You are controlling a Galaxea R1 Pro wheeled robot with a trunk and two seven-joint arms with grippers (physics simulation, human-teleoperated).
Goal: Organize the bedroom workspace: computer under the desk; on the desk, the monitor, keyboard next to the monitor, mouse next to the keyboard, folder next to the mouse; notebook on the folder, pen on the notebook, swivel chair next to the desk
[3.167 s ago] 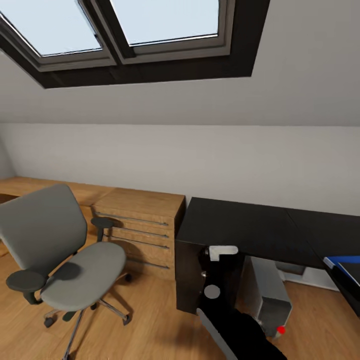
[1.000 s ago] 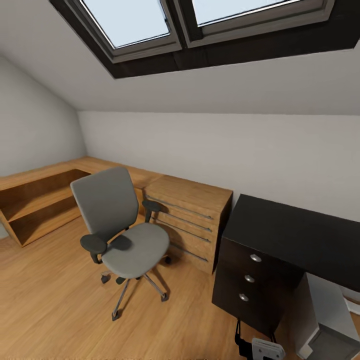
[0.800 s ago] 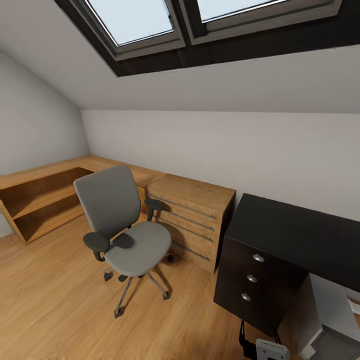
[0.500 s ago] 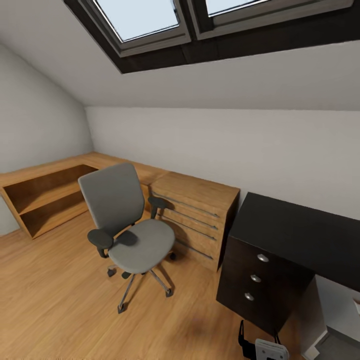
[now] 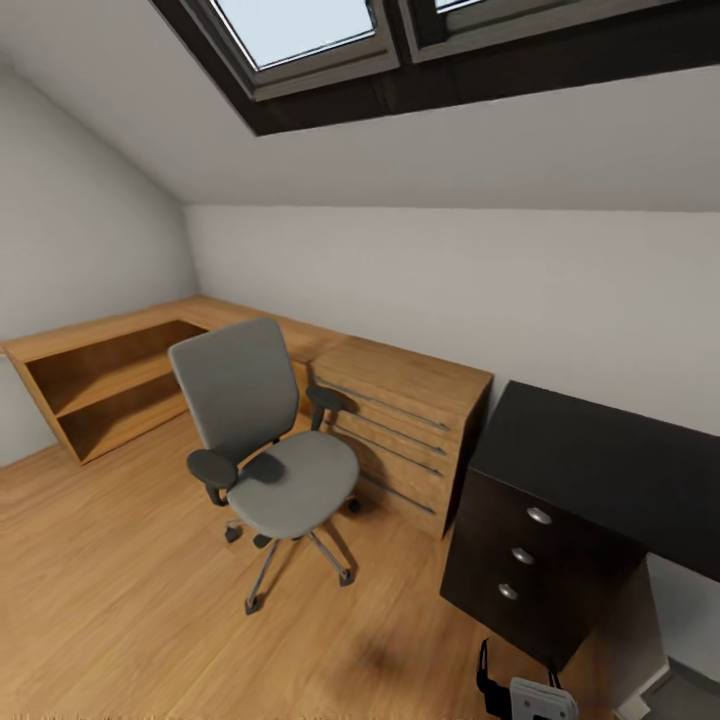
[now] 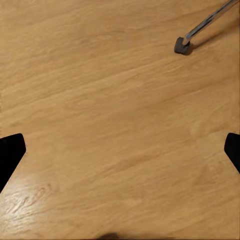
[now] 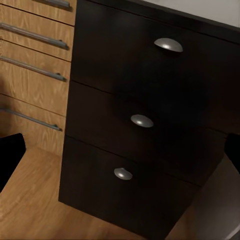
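The head view has swung left since a few seconds ago, bringing the empty-seated swivel chair [image 5: 265, 450] central, well apart from the black surface [image 5: 600, 465]. Both pincers, left [image 6: 120, 150] and right [image 7: 120, 150], gape empty, so moving the chair probably comes next.

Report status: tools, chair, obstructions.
Left tool open over bare floor, right tool open facing the desk drawers. Swivel chair seat empty, standing apart from the desk, beside the wooden cabinet. Floor between looks unobstructed.

skylight [image 5: 300, 30] overhead | wooden drawer cabinet [image 5: 400, 430] against wall | open wooden shelf [image 5: 100, 385] adjoining
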